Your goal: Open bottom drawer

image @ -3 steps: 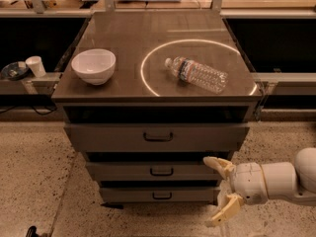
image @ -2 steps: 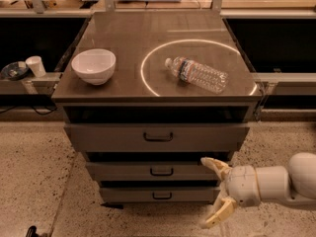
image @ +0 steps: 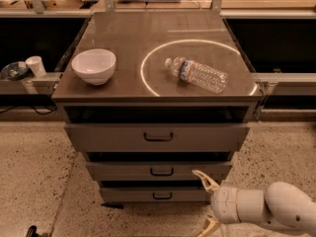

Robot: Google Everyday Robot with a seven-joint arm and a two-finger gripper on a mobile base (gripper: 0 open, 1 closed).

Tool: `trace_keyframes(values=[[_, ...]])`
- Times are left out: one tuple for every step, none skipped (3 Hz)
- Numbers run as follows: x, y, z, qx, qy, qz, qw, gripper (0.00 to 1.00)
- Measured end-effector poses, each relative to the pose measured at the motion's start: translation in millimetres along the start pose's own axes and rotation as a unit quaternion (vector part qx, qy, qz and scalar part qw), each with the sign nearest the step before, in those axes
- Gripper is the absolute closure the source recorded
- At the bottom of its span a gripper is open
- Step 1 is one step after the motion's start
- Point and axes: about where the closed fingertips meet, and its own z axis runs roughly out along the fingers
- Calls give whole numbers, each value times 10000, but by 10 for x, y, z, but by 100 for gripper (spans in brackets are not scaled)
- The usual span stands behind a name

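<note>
cabinet stands mid-frame on a speckled floor, w/ three grey drawer fronts stacked down its face. bottom drawer is the cabinet's lowest & narrowest front, just above the floor, w/ a small dark bar handle at its centre. it looks pushed in, set back under the middle drawer, w/ a thin dark gap btwn the two. top drawer is the widest & tallest front, right under the cabinet top.

gripper is at the cabinet's lower right corner, in front of the bottom drawer's right end, on a white rounded arm reaching in from right of the cabinet. its fingers are spread wide apart w/ nothing btwn them. upper finger lies over the right part of the middle drawer's lower edge; lower finger is down by the floor below the cabinet base. gripper is right of the handle & not on it. can't tell if a finger touches the drawer front.

on the cabinet top: white bowl upright at the left side, clear plastic bottle lying on its side centre-right, inside a bright ring of light. bowl is outside the ring, apart from the bottle. left of the cabinet, on a low ledge, is a small white cup.
</note>
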Motion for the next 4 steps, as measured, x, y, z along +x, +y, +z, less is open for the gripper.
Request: trace_keyframes(values=[[34, -22, 39, 69, -1, -18, 10000, 0], [77, 0, 226, -293, 140, -146, 9994, 0], [457, 66, 744, -857, 306, -152, 9957, 0], [1076, 192, 1260, -1177, 493, -138, 9917, 0]])
